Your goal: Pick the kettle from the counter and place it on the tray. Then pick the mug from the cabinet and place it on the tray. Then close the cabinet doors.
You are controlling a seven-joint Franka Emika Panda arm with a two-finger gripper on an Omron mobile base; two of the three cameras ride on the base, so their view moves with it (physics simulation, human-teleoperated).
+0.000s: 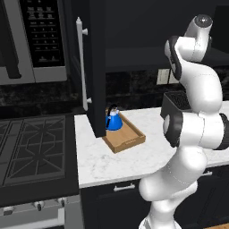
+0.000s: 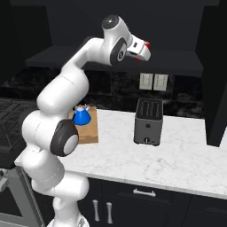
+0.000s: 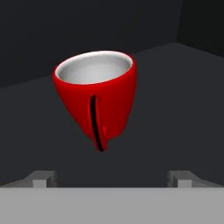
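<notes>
The red mug [image 3: 97,94] with a white inside stands on the cabinet's dark shelf [image 3: 175,109], its handle turned toward the hand. My gripper [image 3: 113,178] is open just short of it, fingertips [image 3: 43,177] wide apart and nothing between them. In the right base view the gripper [image 2: 144,52] reaches up into the cabinet, with bits of red mug [image 2: 146,45] showing past it. The blue kettle [image 1: 113,120] [image 2: 81,116] sits on the wooden tray [image 1: 129,139] [image 2: 90,133] on the white counter [image 1: 112,159]. A black cabinet door [image 1: 95,67] with a silver bar handle stands open above the tray's left end.
A dark grey toaster [image 2: 148,116] [image 1: 176,102] stands on the counter [image 2: 186,150] right of the tray. A stove [image 1: 31,147] and microwave [image 1: 31,40] lie to the left. Another black panel [image 2: 217,88] hangs at the far right.
</notes>
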